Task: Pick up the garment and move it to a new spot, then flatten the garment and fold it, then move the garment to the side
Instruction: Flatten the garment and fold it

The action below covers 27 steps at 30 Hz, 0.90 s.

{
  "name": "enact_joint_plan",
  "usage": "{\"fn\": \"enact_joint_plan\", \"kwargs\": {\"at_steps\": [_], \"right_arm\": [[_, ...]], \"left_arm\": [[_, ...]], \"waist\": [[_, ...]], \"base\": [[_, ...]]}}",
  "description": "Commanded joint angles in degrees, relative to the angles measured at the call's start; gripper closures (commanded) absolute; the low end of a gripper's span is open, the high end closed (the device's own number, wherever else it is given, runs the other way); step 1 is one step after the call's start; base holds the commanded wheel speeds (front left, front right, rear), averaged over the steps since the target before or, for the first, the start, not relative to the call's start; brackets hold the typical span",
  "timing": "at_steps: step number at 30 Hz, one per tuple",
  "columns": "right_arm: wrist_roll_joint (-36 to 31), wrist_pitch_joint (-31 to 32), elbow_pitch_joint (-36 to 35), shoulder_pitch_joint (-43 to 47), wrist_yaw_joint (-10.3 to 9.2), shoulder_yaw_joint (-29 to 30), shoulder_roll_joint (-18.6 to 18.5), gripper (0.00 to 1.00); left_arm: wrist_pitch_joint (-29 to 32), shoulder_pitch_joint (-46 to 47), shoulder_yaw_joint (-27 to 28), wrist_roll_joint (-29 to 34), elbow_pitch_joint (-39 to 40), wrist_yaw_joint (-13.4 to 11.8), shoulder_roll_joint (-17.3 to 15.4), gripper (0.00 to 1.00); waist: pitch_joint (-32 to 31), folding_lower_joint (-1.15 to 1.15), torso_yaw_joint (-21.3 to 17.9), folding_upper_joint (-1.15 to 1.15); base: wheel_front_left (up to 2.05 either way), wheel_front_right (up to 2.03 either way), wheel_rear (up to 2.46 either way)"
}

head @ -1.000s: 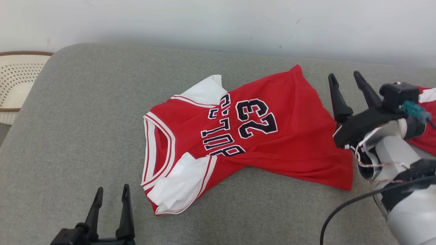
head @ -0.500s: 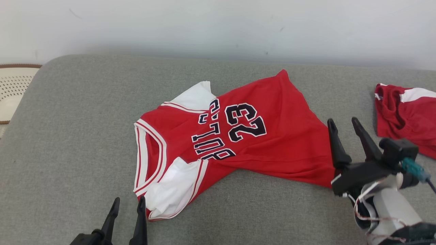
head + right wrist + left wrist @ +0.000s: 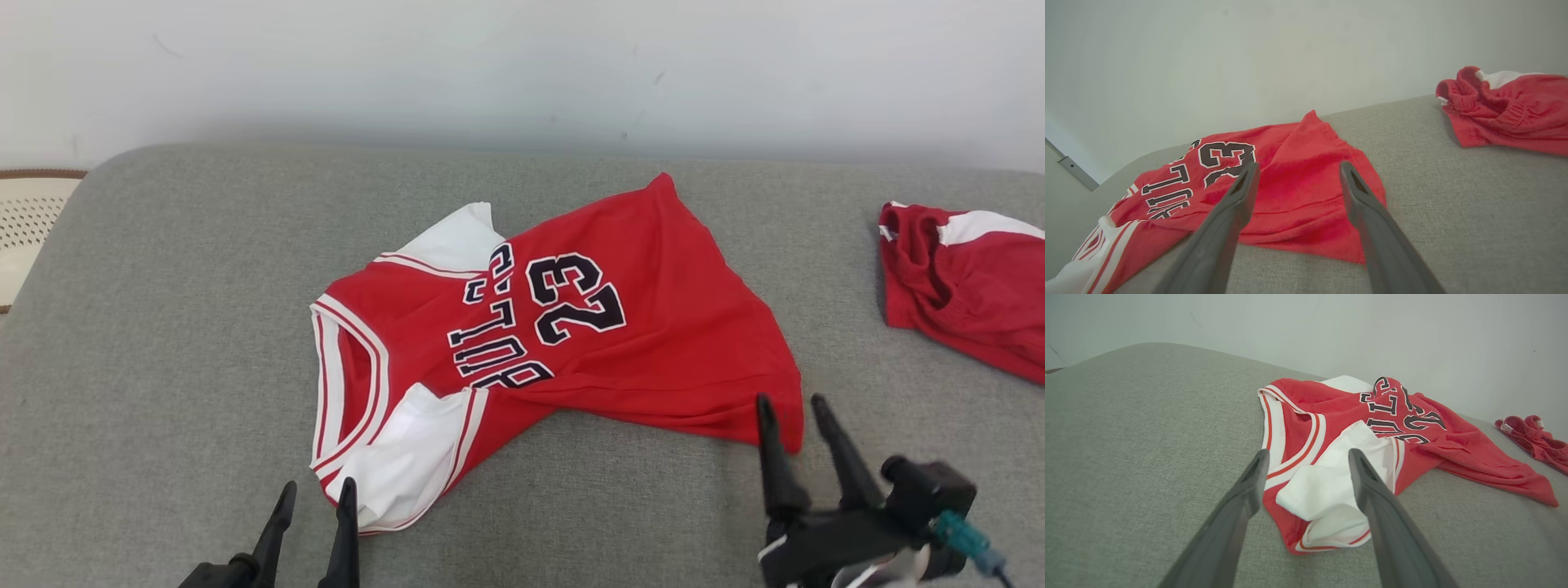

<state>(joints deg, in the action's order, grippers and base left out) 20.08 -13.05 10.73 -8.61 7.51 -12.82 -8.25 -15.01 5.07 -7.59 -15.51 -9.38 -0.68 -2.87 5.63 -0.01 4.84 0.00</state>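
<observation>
While both arms hang over a grey cushion [image 3: 163,327], a red jersey [image 3: 653,351] numbered 23 lies crumpled at its middle, collar toward the robot's left and hem toward its right. From the head camera the whole shirt shows, along with a second red garment [image 3: 963,294] well apart at the right and a pale woven basket [image 3: 24,220] at the far left edge. Up close, the left wrist camera shows the jersey [image 3: 1453,457] with its folded white sleeve [image 3: 1327,486] framed between that arm's dark fingers [image 3: 1237,522]. The right wrist camera shows the jersey's [image 3: 1298,183] hem and creases between its own fingers [image 3: 1224,228], and the gathered waistband of the second garment [image 3: 1506,110].

The left jaws stand wide apart and hold nothing; in the head view one finger [image 3: 349,539] ends just beside the white sleeve [image 3: 408,457], and contact cannot be judged. The right jaws are likewise spread and empty, their fingers [image 3: 771,457] tipped at the near corner of the hem [image 3: 735,408].

A second ago the right jaws stood farther along the hem's edge and hid the second garment; they now sit nearer the robot. The left jaws, then clear of the sleeve, have closed in on it. The camera itself has also shifted.
</observation>
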Motion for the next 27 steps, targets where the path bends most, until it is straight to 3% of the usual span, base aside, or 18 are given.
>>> {"fn": "enact_joint_plan", "kwargs": {"at_steps": [1, 10, 27], "right_arm": [[-0.39, 0.35, -0.98, 1.67, -0.05, -0.25, 0.63, 0.0], [-6.11, -0.15, -7.07, 5.66, -0.05, -0.88, 2.64, 0.0], [-7.73, -0.11, -6.76, 4.52, -0.05, -3.18, 3.64, 0.0]], "left_arm": [[-0.29, 0.33, 0.19, -0.25, -0.34, -0.13, -0.05, 0.0], [-0.29, 0.77, 1.14, 0.54, -1.47, 0.31, -0.07, 0.0], [-0.29, 4.67, 2.5, -0.23, -11.84, 1.55, -0.16, 0.0]], "waist": [[0.06, 0.01, -0.25, 0.0], [0.49, 0.01, -2.1, 0.0], [2.06, 0.01, -5.11, 0.0]], "base": [[0.0, 0.0, 0.0], [0.0, 0.0, 0.0], [0.0, 0.0, 0.0]]}}
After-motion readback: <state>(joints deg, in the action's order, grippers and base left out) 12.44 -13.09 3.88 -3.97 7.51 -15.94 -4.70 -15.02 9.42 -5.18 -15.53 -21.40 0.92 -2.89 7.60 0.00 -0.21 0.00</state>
